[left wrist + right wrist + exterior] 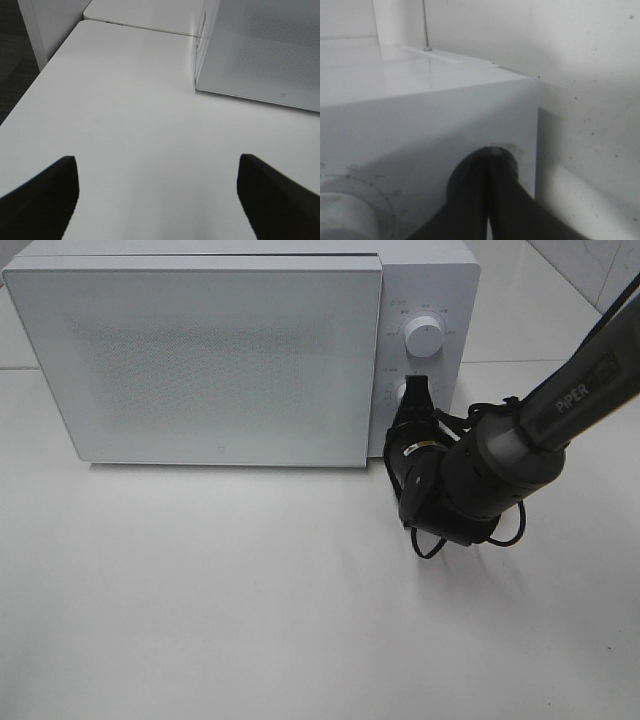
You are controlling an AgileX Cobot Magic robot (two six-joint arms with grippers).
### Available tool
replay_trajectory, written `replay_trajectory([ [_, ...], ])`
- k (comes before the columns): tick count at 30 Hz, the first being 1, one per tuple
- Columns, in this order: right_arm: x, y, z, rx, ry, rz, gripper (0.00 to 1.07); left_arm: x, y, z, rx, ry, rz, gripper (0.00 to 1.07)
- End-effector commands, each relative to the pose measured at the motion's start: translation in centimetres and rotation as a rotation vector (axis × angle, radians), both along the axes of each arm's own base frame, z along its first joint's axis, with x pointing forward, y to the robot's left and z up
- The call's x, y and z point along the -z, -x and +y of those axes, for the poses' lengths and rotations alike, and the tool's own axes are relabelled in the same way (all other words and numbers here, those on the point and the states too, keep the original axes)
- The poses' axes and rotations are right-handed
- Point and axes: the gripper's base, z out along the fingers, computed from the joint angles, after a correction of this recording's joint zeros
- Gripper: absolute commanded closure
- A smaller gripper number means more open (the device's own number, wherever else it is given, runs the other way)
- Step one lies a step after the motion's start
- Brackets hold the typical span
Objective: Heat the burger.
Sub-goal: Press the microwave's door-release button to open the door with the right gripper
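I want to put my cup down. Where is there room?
The table in front of the microwave is bare, all along its closed door. It is crowded only at the dials, where the right gripper reaches in.

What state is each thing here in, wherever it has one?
Door: closed.
Upper knob: free, not gripped.
Lower knob: mostly hidden by gripper tip.
Right gripper: jaws shut, tip at Lower knob.
Left gripper: jaws open, empty, above table.
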Motion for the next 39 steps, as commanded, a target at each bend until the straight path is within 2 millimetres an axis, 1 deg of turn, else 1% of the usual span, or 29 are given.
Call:
replay_trajectory([
  [1, -4.6, -3.3, -0.8, 0.046, 0.024, -0.312, 1.07, 0.1, 0.2, 0.0, -0.003, 0.005, -0.02, 0.25],
  [5, -5.5, -4.2, -0.8, 0.053, 0.039, -0.345, 1.07, 0.1, 0.2, 0.0, -0.003, 0.005, -0.02, 0.25],
  [8, -5.4, -4.2, -0.8, 0.053, 0.039, -0.344, 1.07, 0.1, 0.2, 0.0, -0.003, 0.005, -0.02, 0.25],
  [19, -5.0, -4.1, -0.7, 0.038, 0.028, -0.296, 1.07, 0.1, 0.2, 0.0, -0.003, 0.005, -0.02, 0.25],
  [21, -4.6, -4.1, -0.5, 0.025, 0.008, -0.25, 1.07, 0.1, 0.2, 0.0, -0.003, 0.005, -0.02, 0.25],
  [26, -4.4, -4.0, -0.4, 0.01, -0.002, -0.215, 1.07, 0.1, 0.2, 0.0, -0.003, 0.005, -0.02, 0.25],
  [30, -4.5, -3.3, -0.6, 0.0, 0.001, -0.185, 1.07, 0.1, 0.2, 0.0, -0.003, 0.005, -0.02, 0.25],
  [32, -4.4, -2.5, -1.0, -0.009, 0.006, -0.151, 1.07, 0.1, 0.2, 0.0, -0.003, 0.005, -0.02, 0.25],
  [33, -4.4, -2.5, -1.0, -0.009, 0.006, -0.151, 1.07, 0.1, 0.2, 0.0, -0.003, 0.005, -0.02, 0.25],
  [34, -4.2, -2.0, -1.1, -0.024, 0.012, -0.124, 1.07, 0.1, 0.2, 0.0, -0.003, 0.005, -0.02, 0.25],
  [35, -4.2, -2.0, -1.1, -0.024, 0.012, -0.124, 1.07, 0.1, 0.2, 0.0, -0.003, 0.005, -0.02, 0.25],
  [39, -3.6, -0.8, -1.3, -0.062, 0.016, -0.058, 1.07, 0.1, 0.2, 0.0, -0.003, 0.005, -0.02, 0.25],
])
